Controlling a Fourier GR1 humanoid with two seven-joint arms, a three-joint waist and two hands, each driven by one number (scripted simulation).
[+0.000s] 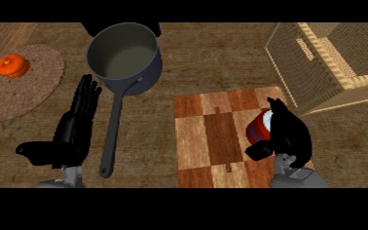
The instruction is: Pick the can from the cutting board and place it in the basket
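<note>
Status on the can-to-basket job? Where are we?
Done: the right hand has reached the can and curls round it. In hand: the grasp; the can appears to sit over the cutting board, not visibly lifted. Left: lift, carry to the basket at upper right, release inside. The left hand rests open beside the pot handle.

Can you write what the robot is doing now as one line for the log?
right robot hand: curled on can | can: over cutting board | basket: waiting | left robot hand: open
</note>
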